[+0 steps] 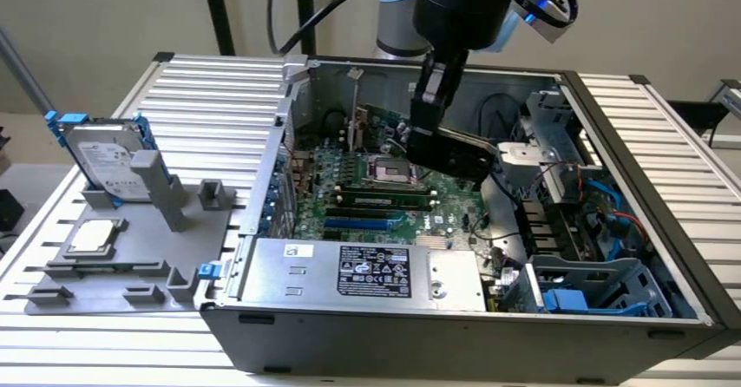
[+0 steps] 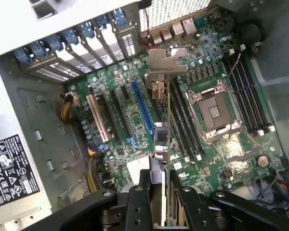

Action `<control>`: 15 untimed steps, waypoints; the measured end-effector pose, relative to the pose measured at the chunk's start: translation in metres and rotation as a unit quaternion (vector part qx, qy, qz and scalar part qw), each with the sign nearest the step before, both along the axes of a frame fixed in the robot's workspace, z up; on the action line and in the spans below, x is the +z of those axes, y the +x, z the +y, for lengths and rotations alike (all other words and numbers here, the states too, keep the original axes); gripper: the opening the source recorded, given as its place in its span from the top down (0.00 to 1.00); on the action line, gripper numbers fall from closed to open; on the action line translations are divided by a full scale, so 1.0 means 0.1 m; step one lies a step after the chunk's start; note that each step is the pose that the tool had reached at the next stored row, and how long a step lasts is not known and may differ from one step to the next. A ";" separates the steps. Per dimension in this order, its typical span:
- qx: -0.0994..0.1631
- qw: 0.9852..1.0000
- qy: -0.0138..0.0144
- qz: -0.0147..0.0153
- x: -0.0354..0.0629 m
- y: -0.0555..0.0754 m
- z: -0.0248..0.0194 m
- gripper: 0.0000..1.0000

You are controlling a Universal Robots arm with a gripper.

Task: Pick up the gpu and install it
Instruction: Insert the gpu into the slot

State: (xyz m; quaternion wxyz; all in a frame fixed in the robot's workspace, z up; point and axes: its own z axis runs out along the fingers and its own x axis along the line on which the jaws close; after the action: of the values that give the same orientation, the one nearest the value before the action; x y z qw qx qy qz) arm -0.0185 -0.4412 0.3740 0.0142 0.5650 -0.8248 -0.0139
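Gripper (image 2: 161, 195) is clamped narrow on the gpu (image 2: 162, 139), card edge-on w/ its silver bracket (image 2: 166, 62) at the far end, toward the rear slot covers (image 2: 94, 41). Card hangs over the mobo (image 2: 130, 144), lined up betw. the blue slot (image 2: 142, 108) and the CPU socket (image 2: 214, 113). In the ext. view the arm reaches down into the open case (image 1: 463, 339); drive (image 1: 104, 157) stands on the tray (image 1: 69, 287) at that view's left, well apart.
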 end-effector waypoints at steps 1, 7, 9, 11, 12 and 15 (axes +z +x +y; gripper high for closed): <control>0.009 1.000 0.001 0.000 -0.006 0.00 0.000 0.73; 0.054 0.998 0.019 -0.001 -0.035 0.00 0.000 0.73; 0.066 0.998 0.021 0.000 -0.057 -0.01 -0.001 0.73; 0.076 0.997 0.021 0.000 -0.070 -0.02 -0.008 0.73; 0.079 0.997 0.021 0.000 -0.078 -0.02 -0.011 0.73; 0.084 0.996 0.021 0.000 -0.110 -0.04 -0.020 0.73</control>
State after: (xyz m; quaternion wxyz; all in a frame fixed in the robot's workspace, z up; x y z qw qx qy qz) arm -0.0230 -0.4432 0.3630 0.0031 0.6324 -0.7741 -0.0298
